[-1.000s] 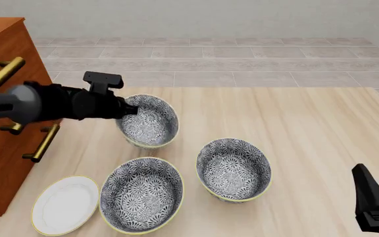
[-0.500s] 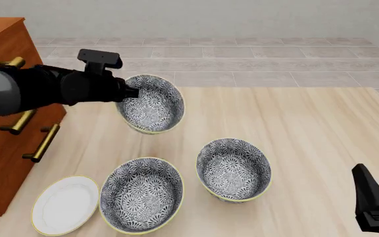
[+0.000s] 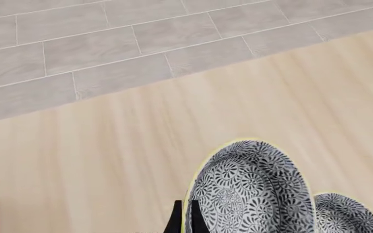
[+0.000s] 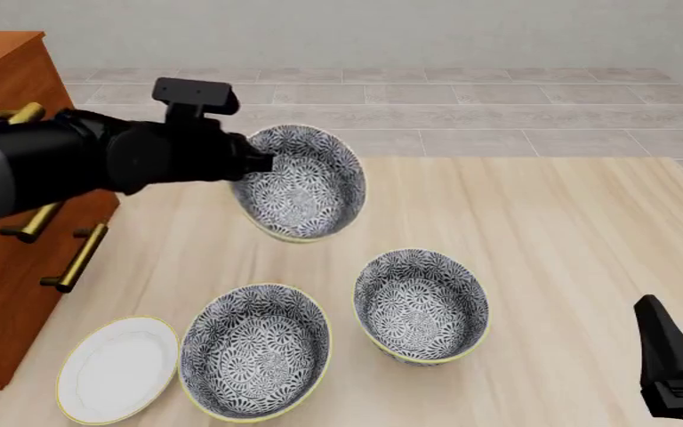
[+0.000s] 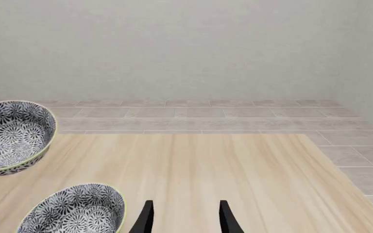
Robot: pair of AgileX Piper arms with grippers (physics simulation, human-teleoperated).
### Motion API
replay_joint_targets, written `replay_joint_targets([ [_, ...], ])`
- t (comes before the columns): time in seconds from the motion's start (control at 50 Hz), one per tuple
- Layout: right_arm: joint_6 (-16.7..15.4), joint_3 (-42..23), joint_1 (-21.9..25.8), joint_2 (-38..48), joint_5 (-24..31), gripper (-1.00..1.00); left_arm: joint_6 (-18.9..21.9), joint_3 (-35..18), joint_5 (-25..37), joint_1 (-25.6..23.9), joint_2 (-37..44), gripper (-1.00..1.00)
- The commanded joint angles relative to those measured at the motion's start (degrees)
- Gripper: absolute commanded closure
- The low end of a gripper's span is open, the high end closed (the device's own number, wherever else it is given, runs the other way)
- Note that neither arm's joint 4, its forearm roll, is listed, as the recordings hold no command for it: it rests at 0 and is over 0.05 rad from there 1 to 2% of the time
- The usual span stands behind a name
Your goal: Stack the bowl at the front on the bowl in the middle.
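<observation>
Left of centre on the bench [image 4: 555,231], to the right of the wooden cabinet [image 4: 10,133] and above the front bowl, the left gripper [image 4: 259,163] holds a lifted, tilted floral bowl [image 4: 302,182], its jaws pinching the rim. Below it the bowl at the front [image 4: 255,363] and the bowl in the middle [image 4: 421,305] sit apart on the bench. Low at the right, the right gripper [image 5: 185,216] hangs with jaws spread; only part of it seems to show in the front view.

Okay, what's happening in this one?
The left gripper grips one patterned bowl by its rim and holds it tilted above the table. Two matching bowls, and, sit below, beside a white plate. The right gripper hangs open and empty, apart from them.
</observation>
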Motion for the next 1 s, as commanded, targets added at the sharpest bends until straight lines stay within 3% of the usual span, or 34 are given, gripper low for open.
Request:
replay_joint_targets([
  [0.02, 0.0, 0.0, 0.0, 0.0, 0.0, -1.0, -1.5, 0.6, 0.1, -3.0, -2.6, 1.0],
  [0.34, 0.0, 0.0, 0.0, 0.0, 0.0, -1.0, -6.1, 1.9, -1.2, -9.7, -3.1, 1.0],
  [0.4, 0.0, 0.0, 0.0, 0.0, 0.0, -1.0, -8.0, 1.8, -1.3, -11.1, -2.9, 1.0],
  [0.44, 0.0, 0.0, 0.0, 0.0, 0.0, -1.0, -11.3, 1.7, -1.4, -12.7, -2.3, 1.0],
  [0.64, 0.0, 0.0, 0.0, 0.0, 0.0, -1.0, -17.6, 0.2, -1.8, -15.7, -2.4, 1.0],
  [1.0, 0.0, 0.0, 0.0, 0.0, 0.0, -1.0, -18.7, 1.0, -3.8, -18.6, -0.9, 1.0],
])
